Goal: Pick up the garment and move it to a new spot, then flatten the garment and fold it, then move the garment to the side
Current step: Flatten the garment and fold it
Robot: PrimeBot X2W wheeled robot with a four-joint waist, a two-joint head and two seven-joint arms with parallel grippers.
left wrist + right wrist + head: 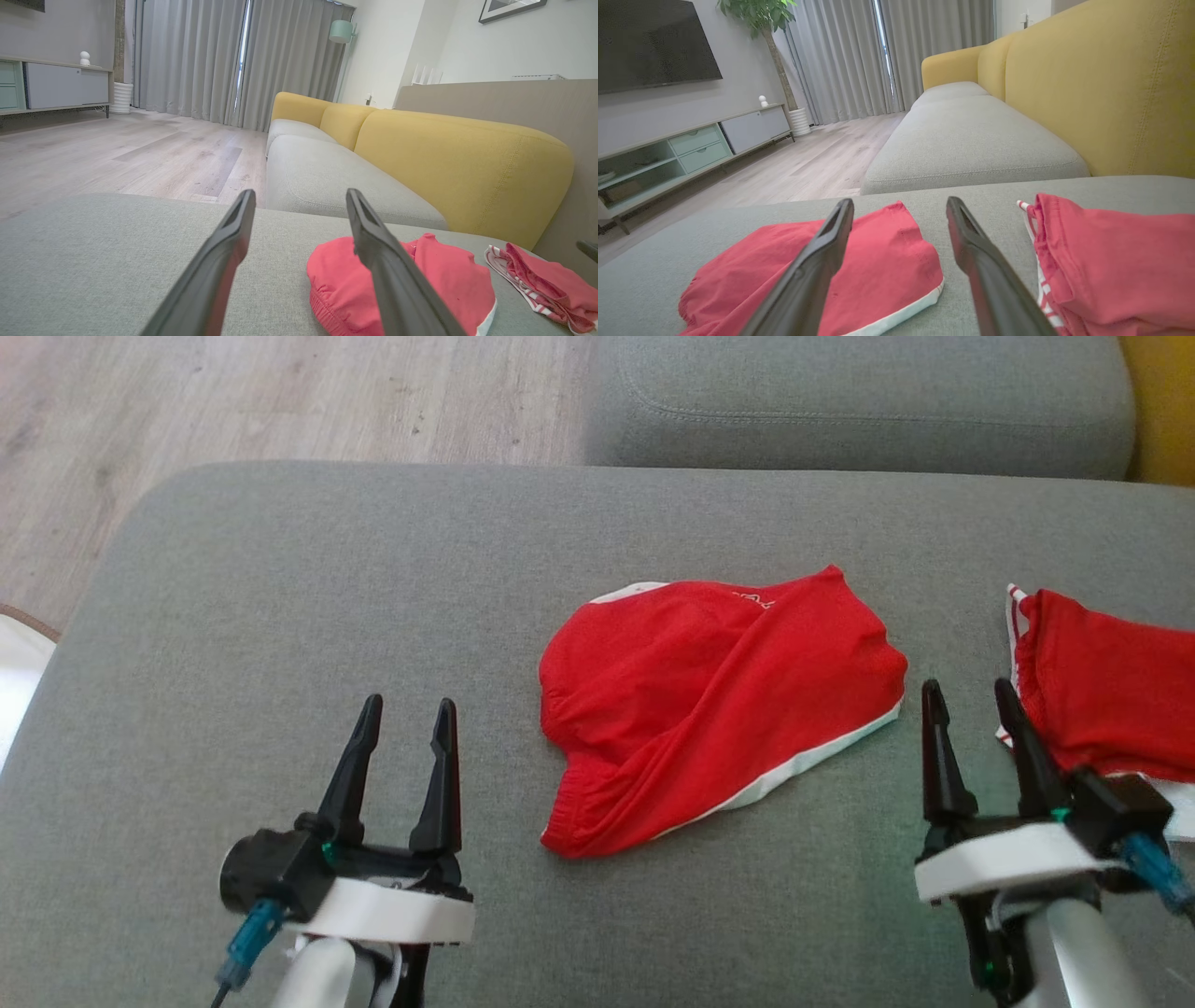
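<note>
Head view. The garment (719, 709), red shorts with a white hem, lies folded over on the grey sofa cushion (280, 616) just to the 3 o'clock side of centre, with its gathered waistband toward 7 o'clock and the white hem running along the edge that faces 4 o'clock. The left claw (410, 705) stands at 7 o'clock, its two dark fingers spread wide and pointing toward 12 o'clock, with nothing between them; it is apart from the garment, with bare cushion in the gap. The right claw (967, 686) stands at 4 o'clock, likewise spread wide and empty, its nearer finger just beside the garment's 3 o'clock corner without touching it. A second red garment (1111, 700) with red-and-white striped trim lies at the 3 o'clock edge; the right claw's outer finger overlaps its border, and whether they touch cannot be told. Wooden floor (280, 401) fills the 11 o'clock corner, a further grey seat cushion (859, 401) sits at 1 o'clock, and a strip of yellow backrest (1162, 401) shows at 2 o'clock.

Left wrist view. The garment lies at 5 o'clock, partly behind one finger, with grey curtains (233, 60) at 12 o'clock.

Right wrist view. Both garments flank the parted fingers, at 7 and 4 o'clock, and a television (654, 42) hangs at 10 o'clock
</note>
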